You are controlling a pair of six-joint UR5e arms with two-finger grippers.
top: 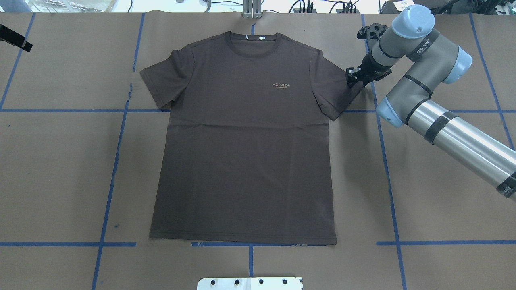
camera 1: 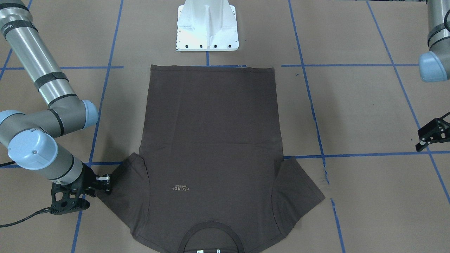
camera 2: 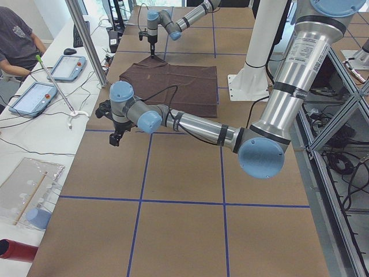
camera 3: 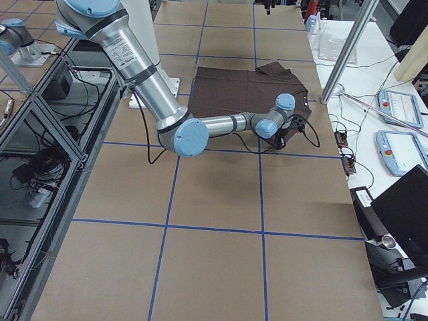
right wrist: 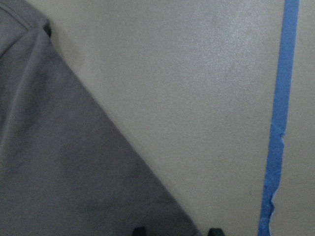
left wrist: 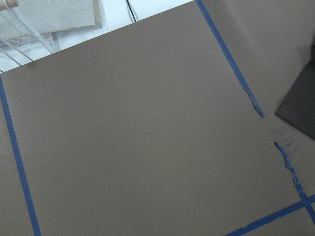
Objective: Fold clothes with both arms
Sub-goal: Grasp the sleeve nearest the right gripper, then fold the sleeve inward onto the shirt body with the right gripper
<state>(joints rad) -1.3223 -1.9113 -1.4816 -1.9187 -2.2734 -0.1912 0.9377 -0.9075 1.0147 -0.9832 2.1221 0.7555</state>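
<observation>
You find the T-shirt (top: 242,161) lying flat, face up, in the middle of the table (top: 443,181). The right gripper (top: 351,77) stands at the outer edge of the right-hand sleeve (top: 336,86). In the right wrist view its two fingertips (right wrist: 140,230) stand apart, and the sleeve's edge runs in between them; note that nothing is clamped. The left gripper (camera 1: 432,137) hangs over bare table, well apart from the other sleeve; you cannot tell whether its jaws are spread or closed. The shirt's long axis runs straight away from the robot: the hem (top: 242,241) lies near the white pedestal (camera 1: 207,26) and the collar (top: 252,46) points to the far edge. The fabric is a dark brown-grey knit, smooth with faint creases across the chest. The collar is round and ribbed, with white tags (top: 254,37) inside it and small pale lettering (top: 282,85) on the chest. The table is matt brown, gridded with blue tape (top: 109,193).
</observation>
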